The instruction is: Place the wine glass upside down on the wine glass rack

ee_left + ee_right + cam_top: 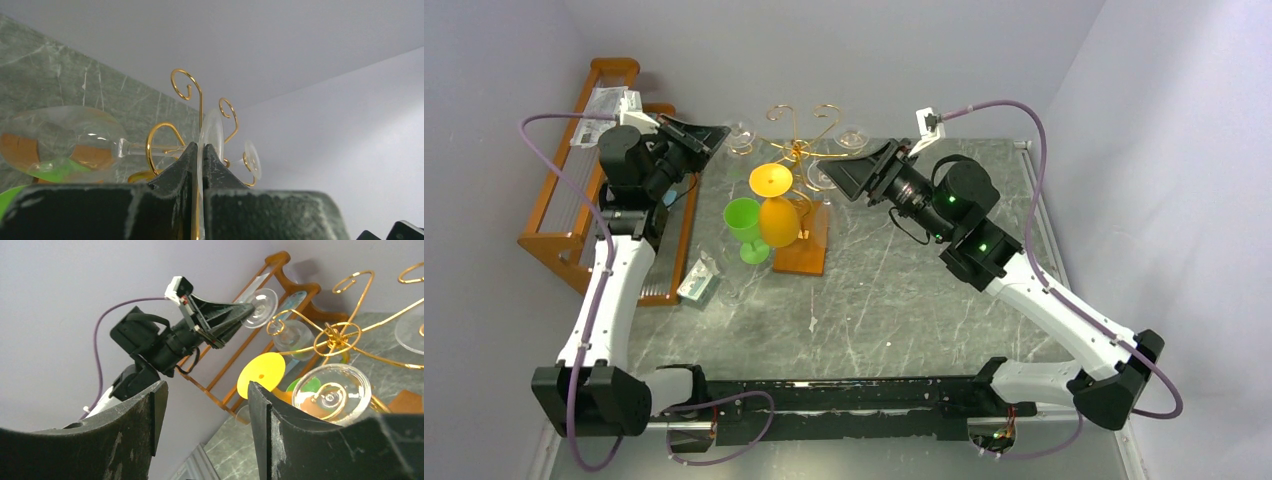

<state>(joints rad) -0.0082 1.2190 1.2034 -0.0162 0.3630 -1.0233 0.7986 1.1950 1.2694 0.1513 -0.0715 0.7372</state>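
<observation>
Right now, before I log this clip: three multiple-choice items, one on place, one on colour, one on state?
1. The left tool grips the clear wine glass by its: A bowl, B foot, C stem.
2. The wine glass rack has a base coloured: A orange-brown, B black, C white.
3. The right tool is: A open, B shut on a glass, C shut on nothing.
B: it pinches the disc foot. A: the top view shows it. A: gap wide, nothing in it.

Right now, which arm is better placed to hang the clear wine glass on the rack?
Left. The left gripper is shut on the foot of the clear wine glass, beside the curled arms of the gold wire rack. The right gripper is open and empty.
</observation>
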